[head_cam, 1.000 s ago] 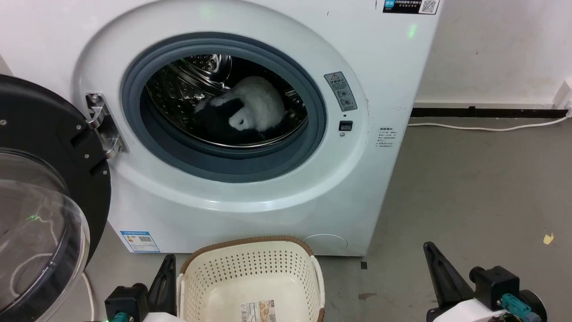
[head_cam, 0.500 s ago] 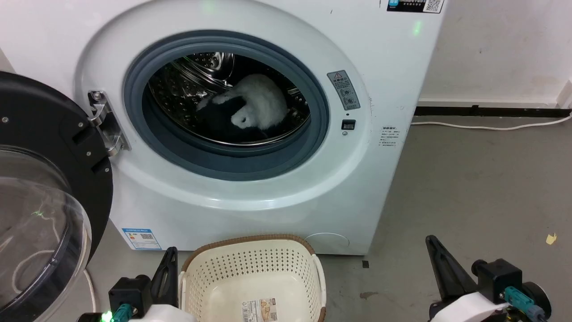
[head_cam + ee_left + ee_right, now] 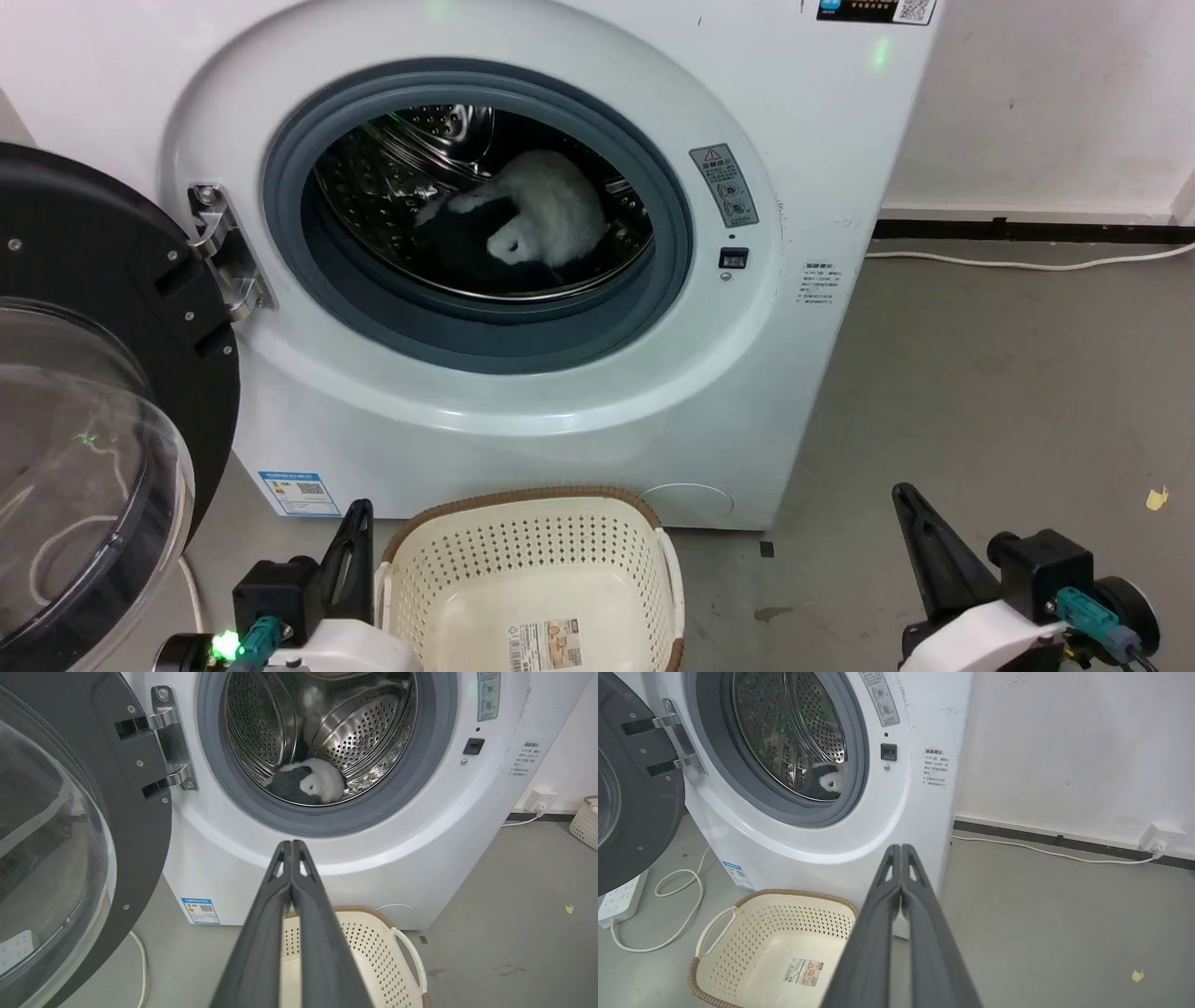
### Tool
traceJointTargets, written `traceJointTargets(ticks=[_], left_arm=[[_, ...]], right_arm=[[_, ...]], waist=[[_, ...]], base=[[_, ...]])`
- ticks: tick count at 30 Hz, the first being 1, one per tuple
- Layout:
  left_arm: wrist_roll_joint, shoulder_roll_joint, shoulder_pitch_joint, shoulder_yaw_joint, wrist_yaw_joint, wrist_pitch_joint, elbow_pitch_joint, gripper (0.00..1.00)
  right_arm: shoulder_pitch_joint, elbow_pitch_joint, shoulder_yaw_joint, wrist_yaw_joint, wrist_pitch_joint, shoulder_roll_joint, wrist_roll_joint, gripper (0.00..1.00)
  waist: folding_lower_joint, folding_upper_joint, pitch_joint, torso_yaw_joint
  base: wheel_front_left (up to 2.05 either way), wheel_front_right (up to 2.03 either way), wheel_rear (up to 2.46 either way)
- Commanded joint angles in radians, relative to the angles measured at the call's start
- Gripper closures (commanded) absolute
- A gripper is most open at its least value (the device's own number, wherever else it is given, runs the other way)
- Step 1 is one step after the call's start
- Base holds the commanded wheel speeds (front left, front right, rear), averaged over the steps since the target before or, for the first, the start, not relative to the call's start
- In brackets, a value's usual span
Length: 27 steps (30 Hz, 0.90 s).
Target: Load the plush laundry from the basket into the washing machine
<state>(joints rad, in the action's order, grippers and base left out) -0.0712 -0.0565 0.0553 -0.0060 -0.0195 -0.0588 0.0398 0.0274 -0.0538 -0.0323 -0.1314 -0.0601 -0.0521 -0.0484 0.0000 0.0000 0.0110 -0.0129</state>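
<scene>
While the fluffy black-and-white panda soft toy (image 3: 546, 219) lies inside the shiny perforated steel drum (image 3: 373, 187) of the large white front-loading washing machine (image 3: 794, 140), the small cream-white perforated plastic basket (image 3: 523, 499) with a brown woven-look rim stands on the grey concrete floor (image 3: 980, 373) just in front of the machine's base. The toy rests low in the drum, right of its middle, behind the grey rubber gasket (image 3: 485, 345), white body uppermost and black parts below and to the left. A small white rounded part faces the opening; it may be a paw or a muzzle, but it is too small to tell. A printed paper label (image 3: 548, 644) lies flat on the basket's bottom.

The black-framed round door (image 3: 93, 280) with its clear dome stands swung wide open on the left, hanging from a bright metal hinge (image 3: 219, 247).

The left gripper (image 3: 290, 844) hangs at the near left, just beside the basket's left wall. In the left wrist view its two long dark fingers are pressed together along their length, gripping nothing and pointing toward the machine's front below the opening. The right gripper (image 3: 901, 848) hangs at the near right, well apart from the basket, over bare floor. Its fingers likewise meet tip to tip with nothing between them.

A thin white cable (image 3: 1027, 264) runs along the far wall's foot to the right of the machine. A white power strip (image 3: 619, 900) lies on the floor at the left beneath the open door, and a small yellow scrap (image 3: 1158, 497) lies on the floor at the right.
</scene>
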Motion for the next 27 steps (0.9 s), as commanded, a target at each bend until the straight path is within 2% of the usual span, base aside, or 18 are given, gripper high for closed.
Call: traceJointTargets(ticks=[1,27], left_arm=[[0.011,0.001,-0.021,0.003,0.008,0.007,-0.007,1.0],[0.07,0.006,-0.055,0.006,0.019,0.058,-0.039,1.0]], right_arm=[[-0.014,0.011,0.006,0.001,0.008,0.002,0.011,1.0],[-0.027,0.053,0.032,0.001,0.059,0.002,0.048,1.0]], waist=[[0.0,0.0,-0.001,0.001],[0.0,0.0,-0.011,0.013]], base=[[0.0,0.0,0.0],[0.0,0.0,0.0]])
